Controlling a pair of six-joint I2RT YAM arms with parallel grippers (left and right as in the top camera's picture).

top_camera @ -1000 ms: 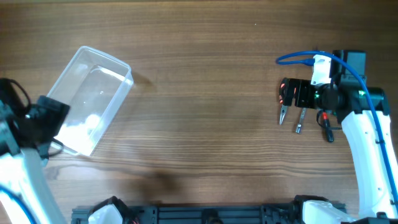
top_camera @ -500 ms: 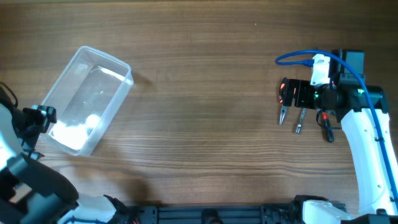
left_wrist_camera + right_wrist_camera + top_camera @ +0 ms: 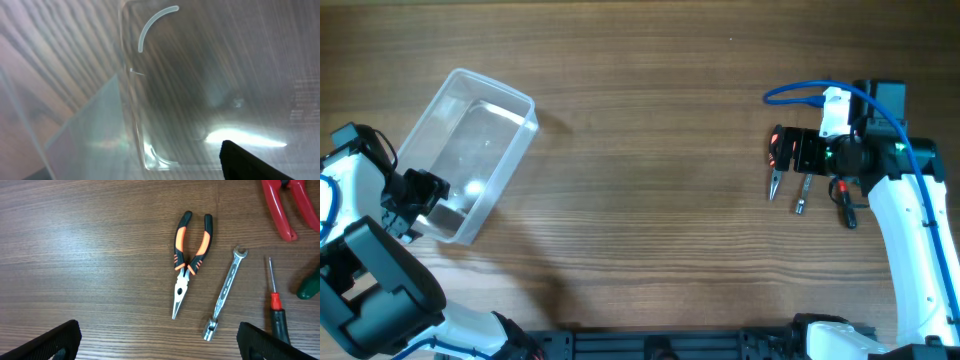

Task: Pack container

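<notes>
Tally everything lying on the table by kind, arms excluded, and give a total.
Container: 1
Pliers: 1
Wrench: 1
Screwdriver: 1
Red-handled tool, partly out of view: 1
Green-handled item, kind unclear: 1
Total: 6

Nothing on this worktop can actually be read. The closest thing to writing is a small patch of faint raised lines (image 3: 302, 97) on the clear, colourless plastic rectangular tub (image 3: 190, 85), seen close up by the left wrist camera. It looks like rows of moulded print, but it is too blurred and pale to make out a single letter or number. From overhead, the tub lies near the left edge of the worktop and shows no legible mark. Near the right edge, any stamp on the shank of the silver open-ended spanner (image 3: 225, 292) is too small to tell.
</notes>
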